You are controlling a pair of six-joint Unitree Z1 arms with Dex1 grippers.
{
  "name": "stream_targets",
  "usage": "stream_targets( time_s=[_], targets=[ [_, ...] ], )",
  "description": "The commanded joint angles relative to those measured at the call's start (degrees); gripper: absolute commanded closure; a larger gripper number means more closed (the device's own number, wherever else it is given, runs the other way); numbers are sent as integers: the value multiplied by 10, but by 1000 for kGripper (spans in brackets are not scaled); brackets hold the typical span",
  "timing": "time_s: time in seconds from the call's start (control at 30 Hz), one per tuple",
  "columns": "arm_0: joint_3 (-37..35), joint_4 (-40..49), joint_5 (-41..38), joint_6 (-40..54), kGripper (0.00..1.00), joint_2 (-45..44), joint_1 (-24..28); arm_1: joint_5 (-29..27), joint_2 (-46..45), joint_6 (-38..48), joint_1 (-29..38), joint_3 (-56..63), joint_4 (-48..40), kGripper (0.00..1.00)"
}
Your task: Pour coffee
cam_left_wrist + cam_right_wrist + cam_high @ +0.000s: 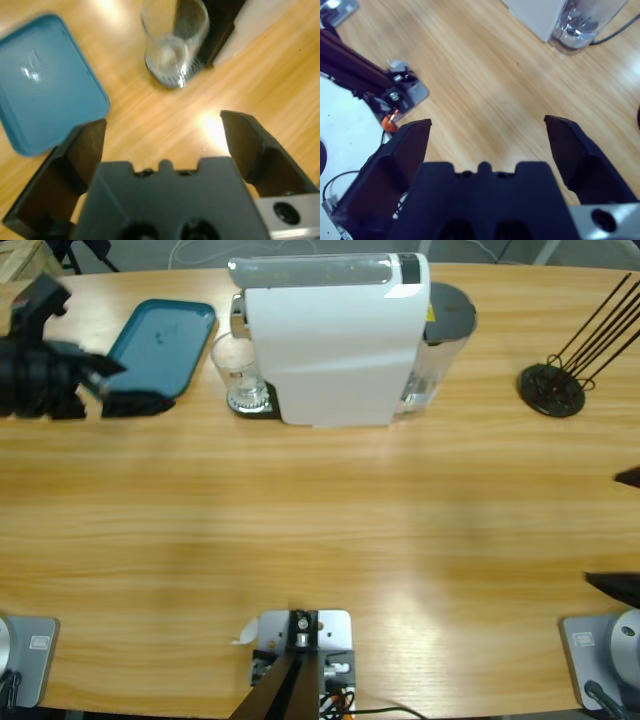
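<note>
— Wooden table (pixel 320 530) runs wide under everything, mostly bare in the middle. What stands at the far side?

— A white coffee machine (pixel 335 335), and a clear glass (pixel 240 375) on its dark drip stand, just beside the machine's front. I judge the glass sits there to catch what the machine gives. Any coffee is hard to make out: the wrist view shows only a pale, glassy bottom in the glass (pixel 175 42), so I cannot say whether liquid is in it.

— And the grippers?

— The left gripper (pixel 125 385) hangs at the table's left side, over the near edge of a teal tray (pixel 165 340), jaws spread wide with nothing between them. Its own view looks toward the glass, with bare wood between, so the line in looks free. The right gripper (pixel 487 135) also stands with jaws apart and empty, over bare wood well away from the machine; only dark bits show at the right edge from above.

— Anything crowding?

— The tray's rim lies near the left jaw, the machine's wall touches close behind the glass, and a black wire rack (pixel 555 385) stands far right.
</note>
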Motion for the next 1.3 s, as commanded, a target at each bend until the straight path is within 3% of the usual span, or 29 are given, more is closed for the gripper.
stream_targets(
  time_s=[0.03,0.1,0.13,0.43,0.83,1.3],
  targets=[
    [104,-64,-6,-21,0,-86,-6,67,175,-88,-147,-113,-3,715],
    [107,-72,-6,-21,0,-87,-6,68,226,-90,-173,-161,-1,962],
    [109,-73,-5,-22,0,-87,-6,64,257,-90,-183,-191,2,1000],
    [123,-91,-2,-23,4,-66,-8,31,409,-103,-209,-355,29,1000],
    [124,-110,3,-21,4,-50,-8,17,538,-120,-231,-536,101,1000],
    [125,-119,4,-19,4,-44,-8,-4,579,-127,-188,-585,151,1000]
  ],
)
